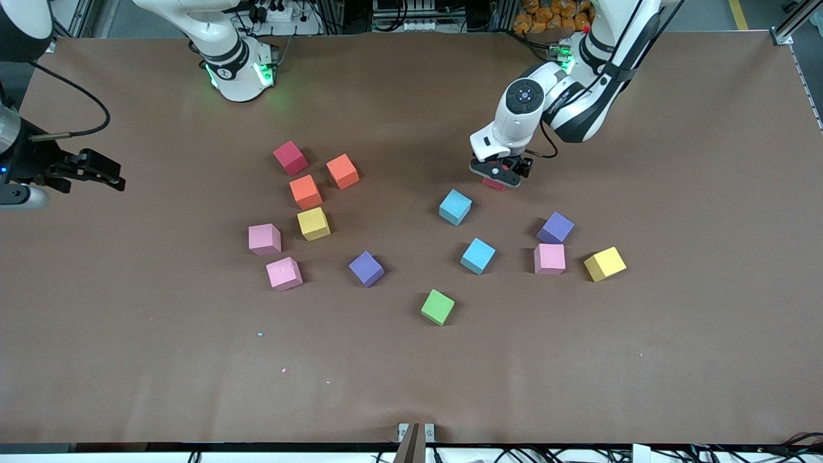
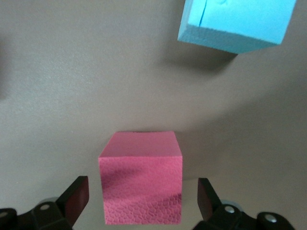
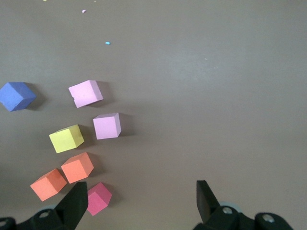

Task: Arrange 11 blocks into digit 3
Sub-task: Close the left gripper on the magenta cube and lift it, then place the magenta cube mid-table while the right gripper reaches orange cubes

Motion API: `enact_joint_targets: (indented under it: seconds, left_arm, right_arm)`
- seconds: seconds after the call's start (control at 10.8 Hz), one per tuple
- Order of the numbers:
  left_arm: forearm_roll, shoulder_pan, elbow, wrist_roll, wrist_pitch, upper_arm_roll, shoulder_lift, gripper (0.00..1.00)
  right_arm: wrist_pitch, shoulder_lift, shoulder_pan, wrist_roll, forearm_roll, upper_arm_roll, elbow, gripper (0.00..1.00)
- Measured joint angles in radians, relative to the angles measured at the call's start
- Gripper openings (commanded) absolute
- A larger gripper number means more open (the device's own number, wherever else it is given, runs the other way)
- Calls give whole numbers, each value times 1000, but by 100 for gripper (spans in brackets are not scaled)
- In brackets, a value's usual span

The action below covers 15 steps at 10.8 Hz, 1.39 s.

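Observation:
My left gripper (image 1: pixel 500 175) (image 2: pixel 141 188) is low over the table, open, with a red block (image 1: pixel 495 185) (image 2: pixel 141 177) between its fingers and a gap on each side. A light blue block (image 1: pixel 455 207) (image 2: pixel 237 24) lies close by, nearer the front camera. Toward the right arm's end sit a red block (image 1: pixel 290 157) (image 3: pixel 99 198), two orange blocks (image 1: pixel 342 171) (image 1: pixel 305 191), a yellow one (image 1: pixel 314 224) and two pink ones (image 1: pixel 264 238) (image 1: pixel 284 273). My right gripper (image 1: pixel 110 176) (image 3: pixel 140 189) hangs open and empty at the right arm's end.
A green cube (image 1: pixel 438 307) lies nearest the front camera. Around it lie a purple block (image 1: pixel 366 268) and a light blue block (image 1: pixel 478 255). Toward the left arm's end sit a purple (image 1: pixel 555 227), a pink (image 1: pixel 550 258) and a yellow block (image 1: pixel 604 263).

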Motion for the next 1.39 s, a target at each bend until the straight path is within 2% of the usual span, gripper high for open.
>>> enact_joint_targets:
  seconds: [0.09,0.19,0.28,0.37,0.46,0.65,0.93,1.11,1.39]
  left_arm:
    - [1,0,0,-11,0,0,6,100]
    - [4,-1,0,-20,1,0,11,90]
    - [14,-2,0,-37,1,0,14,57]
    - [24,-3,0,-55,1,0,19,32]
    - [27,-8,0,-81,2,0,26,17]
    - [34,-29,3,-177,6,-1,40,15]
    - [35,-83,37,-397,7,-11,40,17]
    - [35,-165,98,-576,-14,-20,45,17]
    - [35,-288,224,-756,-48,-29,115,22]
  right_arm:
    - [-2,8,35,0,0,1,-2,100]
    - [-1,31,80,0,-1,2,-1,100]
    - [-12,59,121,4,-2,3,7,100]
    - [-56,79,142,6,-2,4,20,100]
    - [-98,88,144,5,-2,4,32,100]
    - [-123,91,176,-1,1,5,52,100]
    - [-89,109,294,12,27,10,23,100]
    - [-23,118,319,15,87,12,-20,100]
    - [45,110,376,14,101,14,-88,100]
